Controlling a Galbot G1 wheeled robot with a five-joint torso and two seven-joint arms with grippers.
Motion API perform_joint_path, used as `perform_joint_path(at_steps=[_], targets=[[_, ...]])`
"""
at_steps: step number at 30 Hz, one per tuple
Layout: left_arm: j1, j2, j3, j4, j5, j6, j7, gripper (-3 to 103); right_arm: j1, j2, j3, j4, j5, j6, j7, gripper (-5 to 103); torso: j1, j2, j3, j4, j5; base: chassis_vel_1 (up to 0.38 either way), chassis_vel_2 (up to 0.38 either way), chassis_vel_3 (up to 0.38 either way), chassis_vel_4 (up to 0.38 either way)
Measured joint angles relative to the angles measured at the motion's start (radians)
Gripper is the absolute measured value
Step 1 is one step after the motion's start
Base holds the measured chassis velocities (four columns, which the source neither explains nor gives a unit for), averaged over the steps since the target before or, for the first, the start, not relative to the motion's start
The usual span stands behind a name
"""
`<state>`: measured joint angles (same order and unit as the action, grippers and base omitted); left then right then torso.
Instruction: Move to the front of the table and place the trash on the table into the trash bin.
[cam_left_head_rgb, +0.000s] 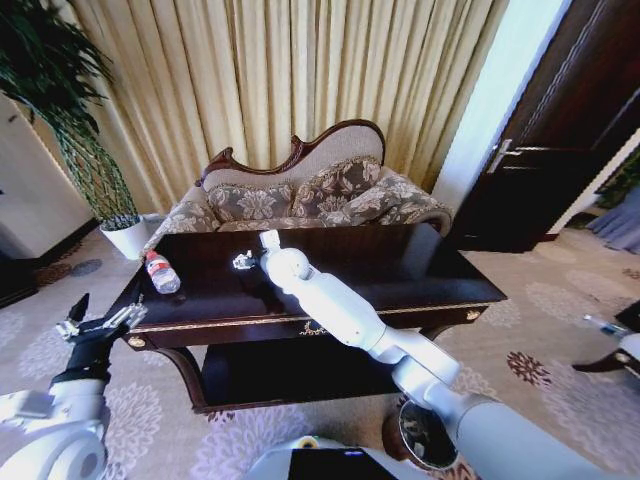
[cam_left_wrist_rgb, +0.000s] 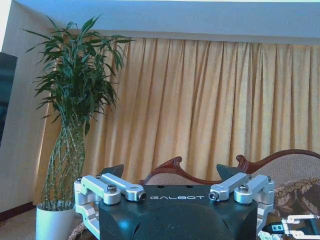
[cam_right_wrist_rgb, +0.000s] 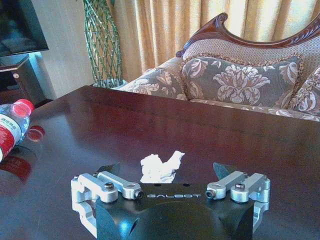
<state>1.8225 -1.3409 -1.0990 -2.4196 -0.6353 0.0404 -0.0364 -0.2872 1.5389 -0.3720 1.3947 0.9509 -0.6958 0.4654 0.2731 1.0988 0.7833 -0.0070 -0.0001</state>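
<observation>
Right arm reached out over the desk (cam_left_head_rgb: 420, 262), its right gripper (cam_left_head_rgb: 245, 262) low above the dark top near the left half. In the right wrist view the right gripper (cam_right_wrist_rgb: 167, 172) had its fingers spread wide, nothing between them. A crumpled white paper (cam_right_wrist_rgb: 161, 167) lay on the desk just ahead of the gripper body, centred in the gap between the two fingertips (contact could not be told; the paper looked to rest free on the wood).

Bottle (cam_left_head_rgb: 160, 271) lay on its side toward the desk's left end, red label and red cap showing; well apart from the paper. The right wrist view caught the same bottle (cam_right_wrist_rgb: 11, 130) at the edge, its reflection in the glossy top.

Left gripper (cam_left_head_rgb: 100, 322) hung off the desk's left front corner, above the carpet, fingers open and empty. The left wrist view showed its fingers apart too (cam_left_wrist_rgb: 170, 181), facing the curtain (cam_left_wrist_rgb: 210, 105) and a potted plant (cam_left_wrist_rgb: 70, 120).

Bin (cam_left_head_rgb: 425, 435) stood on the carpet in front of the desk, under the right arm, partly hidden by it.

Sofa (cam_left_head_rgb: 300, 195) stood behind the desk.
</observation>
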Motion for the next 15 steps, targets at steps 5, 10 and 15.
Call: perform_joint_path(at_steps=[5, 10, 15], targets=[[0.000, 0.000, -0.004, 0.002, -0.001, -0.004, 0.001, 100, 0.000, 0.005, -0.006, -0.008, -0.007, 0.001, 0.000, 103, 0.000, 0.000, 0.000, 0.0000, 0.0000, 0.000, 0.000, 0.000, 0.000], [0.002, 0.000, -0.011, 0.003, -0.006, -0.010, 0.003, 100, 0.000, 0.008, -0.015, -0.025, -0.033, 0.012, -0.014, 84, 0.000, 0.000, 0.000, 0.0000, 0.0000, 0.000, 0.000, 0.000, 0.000], [0.002, -0.001, -0.012, 0.004, -0.006, -0.013, 0.007, 100, -0.001, 0.006, -0.021, -0.026, -0.050, 0.019, -0.020, 68, 0.000, 0.000, 0.000, 0.0000, 0.0001, 0.000, 0.000, 0.000, 0.000]])
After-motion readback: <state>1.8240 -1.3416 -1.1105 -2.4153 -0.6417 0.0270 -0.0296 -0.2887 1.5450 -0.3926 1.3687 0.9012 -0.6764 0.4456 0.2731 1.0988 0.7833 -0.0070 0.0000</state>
